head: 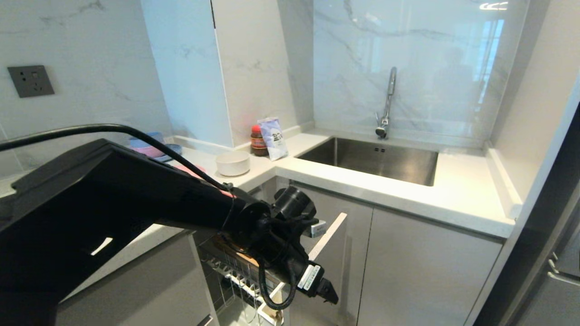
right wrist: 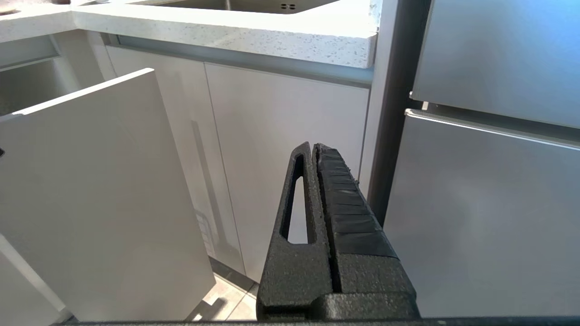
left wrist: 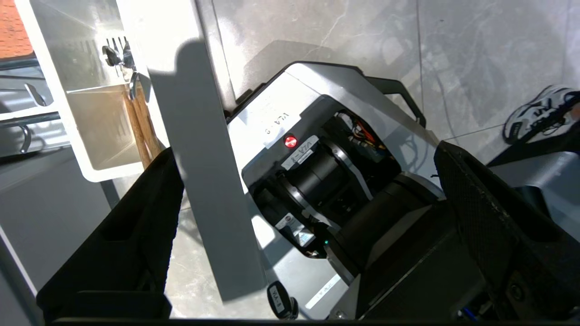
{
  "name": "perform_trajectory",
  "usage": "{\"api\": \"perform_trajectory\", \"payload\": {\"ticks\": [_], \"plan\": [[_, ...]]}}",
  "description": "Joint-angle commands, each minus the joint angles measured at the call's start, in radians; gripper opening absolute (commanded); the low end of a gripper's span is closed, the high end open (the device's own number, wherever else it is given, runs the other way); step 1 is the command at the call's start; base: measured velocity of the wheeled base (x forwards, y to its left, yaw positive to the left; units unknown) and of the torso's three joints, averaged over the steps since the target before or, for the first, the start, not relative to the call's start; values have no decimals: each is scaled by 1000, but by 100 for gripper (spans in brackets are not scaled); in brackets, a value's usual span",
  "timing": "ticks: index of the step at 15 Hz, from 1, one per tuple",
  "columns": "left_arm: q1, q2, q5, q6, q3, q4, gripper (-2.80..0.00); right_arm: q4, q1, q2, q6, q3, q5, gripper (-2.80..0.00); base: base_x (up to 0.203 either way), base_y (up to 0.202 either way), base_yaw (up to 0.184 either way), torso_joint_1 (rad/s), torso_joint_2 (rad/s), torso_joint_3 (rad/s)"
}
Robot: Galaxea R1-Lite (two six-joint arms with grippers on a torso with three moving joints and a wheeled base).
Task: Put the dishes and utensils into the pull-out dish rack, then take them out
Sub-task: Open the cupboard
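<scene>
Grey floor tiles (left wrist: 344, 40) lie beneath the left gripper (left wrist: 299, 190), whose jaws gape wide and empty beside the pull-out dish rack (head: 253, 276). Chopsticks (left wrist: 144, 127) and fork (left wrist: 118, 52) stand in its white cutlery cup (left wrist: 97, 131). Further back, the off-white bowl (head: 233, 163) sits on the counter (head: 453, 190). Right gripper (right wrist: 315, 149) hangs closed, empty.

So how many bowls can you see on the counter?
3: an off-white bowl near the corner, and the stacked blue and pink bowls by the wall, partly behind the left arm. Others may be hidden.
</scene>
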Motion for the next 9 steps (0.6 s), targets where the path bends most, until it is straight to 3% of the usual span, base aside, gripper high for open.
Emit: {"api": "perform_trajectory", "payload": {"ticks": [1, 4, 9], "plan": [[2, -23, -7, 1, 2, -4, 0, 0, 0, -3, 0, 2, 0, -280, 0, 0, 0, 0, 0, 0], [52, -22, -8, 1, 3, -4, 0, 0, 0, -3, 0, 2, 0, -280, 0, 0, 0, 0, 0, 0], [-21, -13, -11, -5, 8, -4, 0, 0, 0, -3, 0, 2, 0, -280, 0, 0, 0, 0, 0, 0]]}}
